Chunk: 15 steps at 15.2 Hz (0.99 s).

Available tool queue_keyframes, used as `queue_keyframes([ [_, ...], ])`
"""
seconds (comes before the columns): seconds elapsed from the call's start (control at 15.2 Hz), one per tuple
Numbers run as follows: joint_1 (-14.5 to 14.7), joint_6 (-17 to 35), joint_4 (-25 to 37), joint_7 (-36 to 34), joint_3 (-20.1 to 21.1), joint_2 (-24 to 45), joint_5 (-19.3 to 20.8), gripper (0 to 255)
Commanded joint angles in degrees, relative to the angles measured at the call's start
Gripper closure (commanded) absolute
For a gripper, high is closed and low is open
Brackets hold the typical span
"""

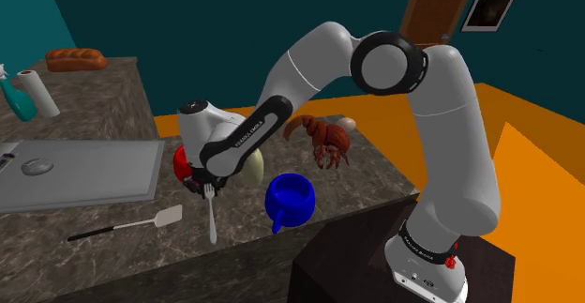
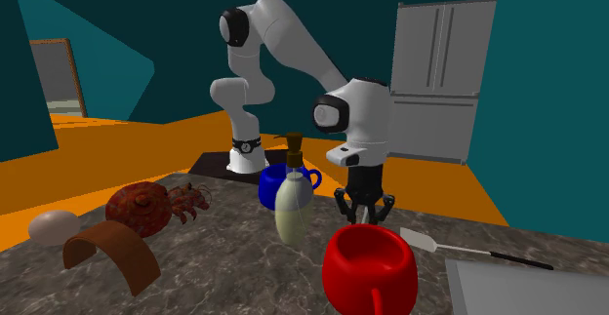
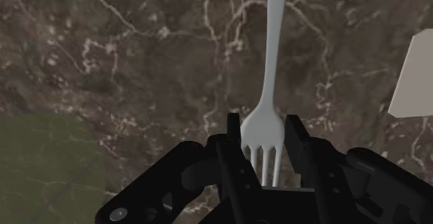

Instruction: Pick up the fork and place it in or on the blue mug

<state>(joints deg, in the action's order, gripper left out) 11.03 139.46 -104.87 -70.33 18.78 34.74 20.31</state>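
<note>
1. Here, the black gripper (image 1: 207, 188) (image 2: 366, 206) (image 3: 264, 122) hung low over the dark veined counter (image 1: 141, 259) (image 2: 224, 274), pointing straight down, near the edge that faced the stand.
2. In the wrist view, its fingers (image 3: 234, 136) pressed against both sides of the head of the white fork (image 1: 212, 221) (image 3: 272, 70), so the tool was clamped on the fork at the tines.
3. The fork's handle ran away from the gripper toward that same counter edge. Whether the fork had left the surface could not be told.
4. The blue mug (image 1: 291, 198) (image 2: 278, 181) stood upright near the same edge, just beside the fork on the side toward the stand, and apart from it.
5. A red mug (image 1: 179, 160) (image 2: 369, 264) and a pale bottle (image 1: 253, 165) (image 2: 293, 206) stood close behind the gripper, further in from the edge.
6. A white spatula (image 1: 122, 226) (image 2: 468, 248) (image 3: 416, 77) lay flat along the edge on the fork's other side.
7. A brown crab figure (image 1: 323, 142) (image 2: 146, 206) sat toward the counter's far corner.
</note>
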Motion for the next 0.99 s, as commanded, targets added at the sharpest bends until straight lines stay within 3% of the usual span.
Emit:
queue_keyframes([
  [0.0,-0.3,-1.1,-0.1,0.4,0.5,-1.2,-0.6,255],
  [0.92,-2.0,-8.6,0.9,3.0,2.9,-8.1,-4.2,255],
])
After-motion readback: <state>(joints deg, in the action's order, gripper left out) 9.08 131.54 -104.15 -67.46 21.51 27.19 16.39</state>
